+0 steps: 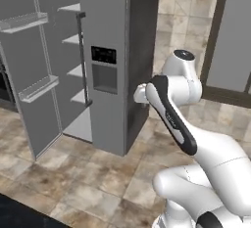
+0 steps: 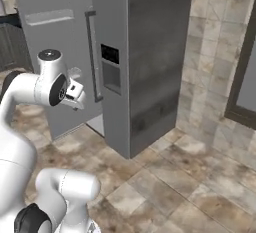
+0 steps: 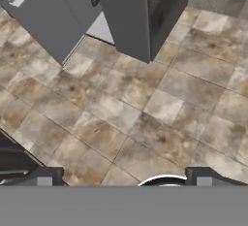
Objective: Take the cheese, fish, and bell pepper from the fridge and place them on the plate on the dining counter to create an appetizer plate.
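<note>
The fridge stands ahead of the robot on the tiled floor, a tall grey steel unit with a darker, mottled side wall and a black dispenser panel set over a recessed grey niche in its closed right door. Its left door is swung wide open, showing two pale grey door bins on its inner face, and pale grey shelves step down inside the open compartment; what lies on them cannot be made out. A long dark bar handle runs down the edge of the closed door. In the right base view the same fridge rises beside the tiled wall. The gripper hangs over bare floor tiles, its two dark finger tips spread wide apart with nothing between them. A glossy black corner of the dining counter shows at the lower left.
</note>
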